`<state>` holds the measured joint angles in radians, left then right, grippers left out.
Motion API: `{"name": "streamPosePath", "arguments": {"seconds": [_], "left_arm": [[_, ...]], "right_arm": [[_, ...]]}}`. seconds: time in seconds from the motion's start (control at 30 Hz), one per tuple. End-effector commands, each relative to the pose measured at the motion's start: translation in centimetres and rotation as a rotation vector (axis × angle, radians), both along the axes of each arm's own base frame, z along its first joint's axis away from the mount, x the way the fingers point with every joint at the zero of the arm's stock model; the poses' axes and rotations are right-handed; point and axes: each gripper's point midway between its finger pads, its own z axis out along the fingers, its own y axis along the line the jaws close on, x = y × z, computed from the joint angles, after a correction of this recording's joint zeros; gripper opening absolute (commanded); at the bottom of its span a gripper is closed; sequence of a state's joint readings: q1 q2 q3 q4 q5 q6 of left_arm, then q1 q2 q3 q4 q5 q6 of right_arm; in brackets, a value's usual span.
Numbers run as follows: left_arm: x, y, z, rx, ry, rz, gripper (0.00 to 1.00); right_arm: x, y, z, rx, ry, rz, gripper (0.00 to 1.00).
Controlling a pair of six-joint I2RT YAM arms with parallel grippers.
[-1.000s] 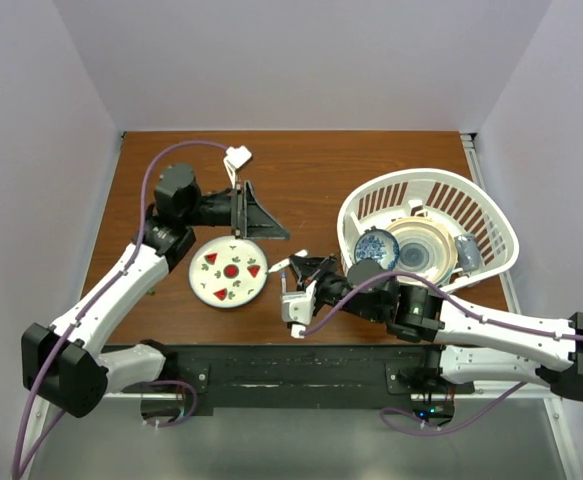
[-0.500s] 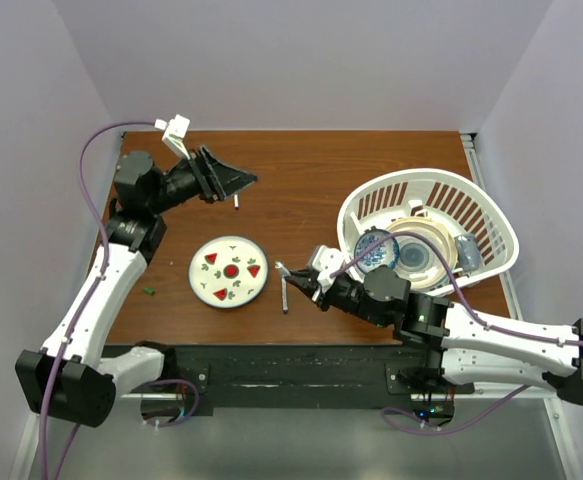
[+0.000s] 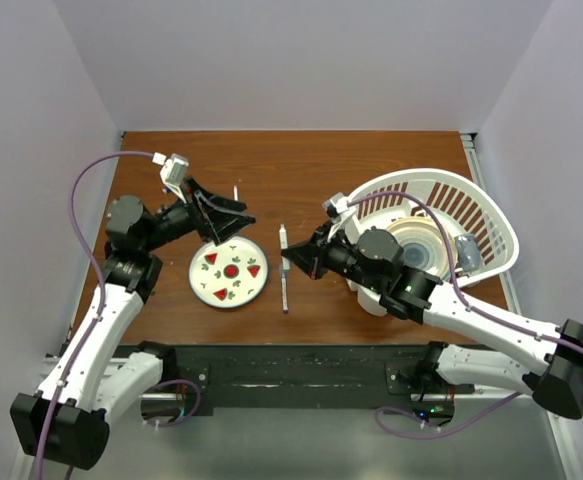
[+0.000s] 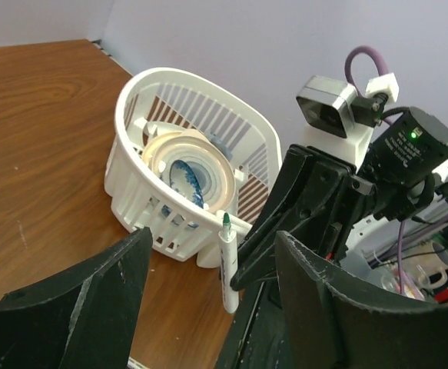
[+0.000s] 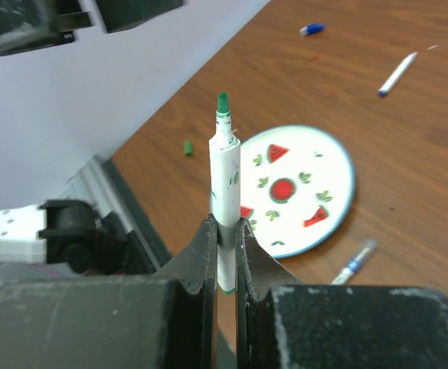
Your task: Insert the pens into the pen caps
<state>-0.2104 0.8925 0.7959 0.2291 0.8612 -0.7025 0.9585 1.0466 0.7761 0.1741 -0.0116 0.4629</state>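
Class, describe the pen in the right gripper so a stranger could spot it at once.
Find the round plate with red marks. Beside it, the right gripper clamps a white pen upright. Unlike the two pens lying on the table, its tip is green.

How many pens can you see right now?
3. One green-tipped pen stands clamped in the right gripper; a second pen lies on the table beside the plate; a third pen lies beyond the plate. Others may be hidden.
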Motion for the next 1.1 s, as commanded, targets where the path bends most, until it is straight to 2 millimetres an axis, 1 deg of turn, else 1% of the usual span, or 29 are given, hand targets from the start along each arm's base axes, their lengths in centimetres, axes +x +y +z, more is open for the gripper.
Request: {"name": "streamPosePath", "arguments": {"seconds": [0.0,0.03,0.07,0.1,0.13,0.2,0.3,0.33,0.4,0.43,0.5,0.53,0.57,0.6,0.67,0.7,0.77,0.87,0.93,0.97,1.0,1.03,1.07], "left_arm": [[-0.8,-1.8,-0.8,0.025,-0.060,-0.100,0.70],[-1.3,-2.7,-1.0,0.029,-0.058,-0.131,0.70],[-1.1,-3.1,-0.8,0.031,-0.059,-0.125,0.70],[-0.9,-3.6,-1.6,0.052,-0.042,-0.130,0.70],[-1.3,-4.2,-1.7,0.059,-0.041,-0.147,0.69],[-1.3,-4.7,-1.9,0.063,-0.041,-0.150,0.68],[-1.3,-4.8,-1.8,0.058,-0.039,-0.145,0.59],[-1.3,-4.7,-1.9,0.057,-0.037,-0.139,0.54],[-1.4,-4.7,-1.5,0.045,-0.046,-0.137,0.48],[-1.4,-4.7,-1.4,0.040,-0.045,-0.140,0.37],[-1.7,-4.9,-1.0,0.021,-0.047,-0.165,0.21],[-1.8,-5.0,-1.0,0.013,-0.040,-0.170,0.04],[-2.0,-5.1,-0.8,0.002,-0.029,-0.182,0.00],[-2.1,-5.1,-0.5,-0.009,-0.040,-0.186,0.00],[-2.3,-5.1,-0.3,-0.026,-0.028,-0.197,0.00],[-2.4,-5.1,0.1,-0.037,-0.042,-0.201,0.00],[-2.5,-5.2,0.3,-0.052,-0.032,-0.212,0.00],[-2.4,-5.2,0.8,-0.070,-0.035,-0.210,0.00],[-2.5,-5.3,0.9,-0.071,-0.036,-0.216,0.00],[-2.4,-5.3,0.7,-0.066,-0.031,-0.217,0.00],[-2.3,-5.4,0.7,-0.063,-0.028,-0.216,0.00],[-2.1,-5.3,0.5,-0.053,-0.031,-0.208,0.00],[-1.8,-5.3,-0.3,-0.030,0.012,-0.188,0.11]], "right_arm": [[-0.7,2.1,4.3,0.109,-0.007,0.082,0.00],[-0.8,2.2,4.6,0.116,-0.010,0.091,0.00],[-0.7,2.3,4.7,0.118,-0.010,0.089,0.00],[-0.7,2.4,4.9,0.124,-0.012,0.088,0.00],[-0.6,2.5,5.3,0.131,-0.014,0.089,0.00],[-0.8,2.8,5.3,0.129,-0.006,0.104,0.00],[-0.9,3.0,5.7,0.137,-0.006,0.117,0.00],[-0.9,3.0,5.8,0.139,-0.005,0.120,0.00],[-1.1,3.1,5.9,0.141,-0.005,0.130,0.00],[-1.2,3.2,5.8,0.141,-0.002,0.135,0.00],[-1.4,3.3,5.9,0.150,0.002,0.151,0.00],[-1.6,3.5,5.9,0.153,0.003,0.164,0.00],[-1.9,3.6,5.9,0.156,0.004,0.179,0.05],[-2.2,3.8,6.0,0.164,0.011,0.202,0.13],[-2.4,4.2,5.6,0.171,0.035,0.219,0.24],[-2.6,4.3,5.7,0.172,0.039,0.231,0.25],[-2.6,4.7,5.1,0.161,0.057,0.237,0.26],[-2.5,4.8,4.7,0.162,0.070,0.237,0.26],[-2.2,4.7,4.5,0.163,0.070,0.222,0.04],[-2.1,4.6,4.6,0.163,0.064,0.213,0.00],[-2.0,4.4,4.2,0.158,0.067,0.201,0.00],[-1.8,4.2,4.2,0.163,0.062,0.183,0.00],[-1.8,3.9,4.6,0.173,0.051,0.175,0.00]]}}
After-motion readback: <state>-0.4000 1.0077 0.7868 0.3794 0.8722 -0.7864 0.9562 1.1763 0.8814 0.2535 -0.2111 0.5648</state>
